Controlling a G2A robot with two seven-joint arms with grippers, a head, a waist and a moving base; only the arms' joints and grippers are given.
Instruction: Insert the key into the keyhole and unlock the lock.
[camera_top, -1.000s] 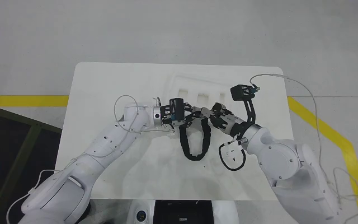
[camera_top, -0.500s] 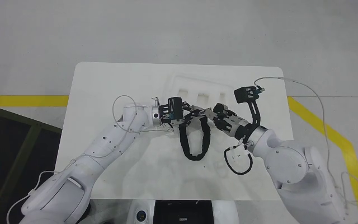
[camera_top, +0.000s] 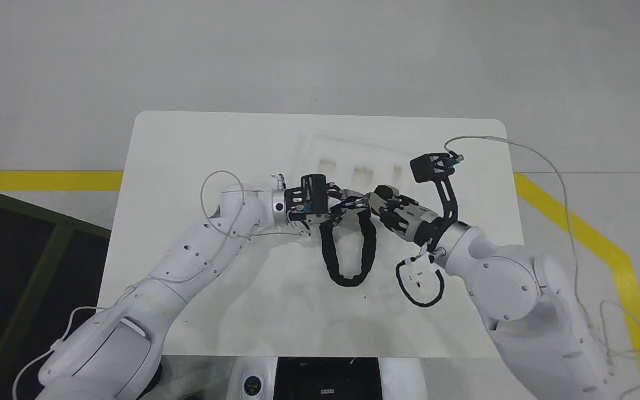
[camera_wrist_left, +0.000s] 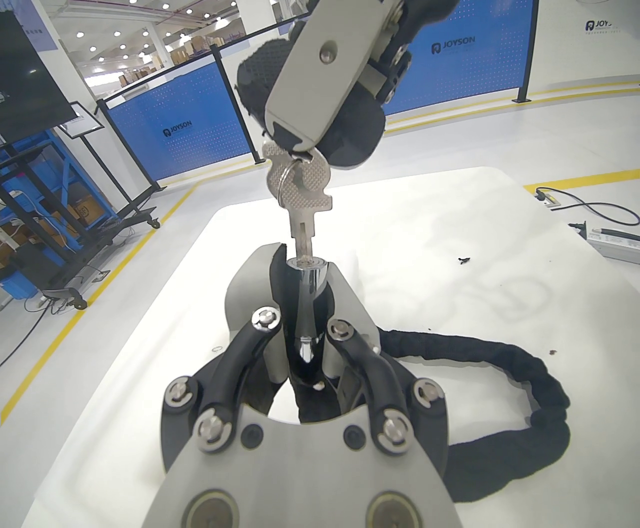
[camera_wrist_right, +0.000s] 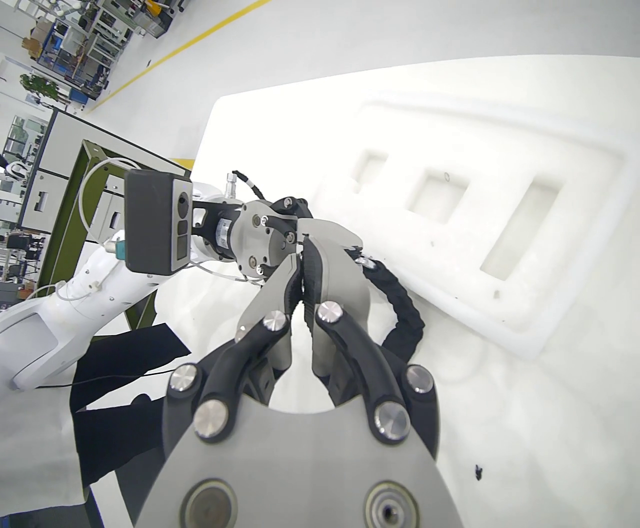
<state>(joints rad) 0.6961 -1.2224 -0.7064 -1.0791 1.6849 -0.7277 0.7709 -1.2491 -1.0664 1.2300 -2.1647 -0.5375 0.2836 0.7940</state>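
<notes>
Partly buried key (camera_wrist_left: 299, 195), lock (camera_wrist_left: 309, 285) mostly covered

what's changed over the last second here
The right arm, which had drawn back slightly from the lock half a second ago, has come forward again, and the right gripper has closed on the key, which was already partly in the keyhole. Nothing was let go. The left gripper stays clamped on the lock, and the black chain keeps the same loop.
</notes>
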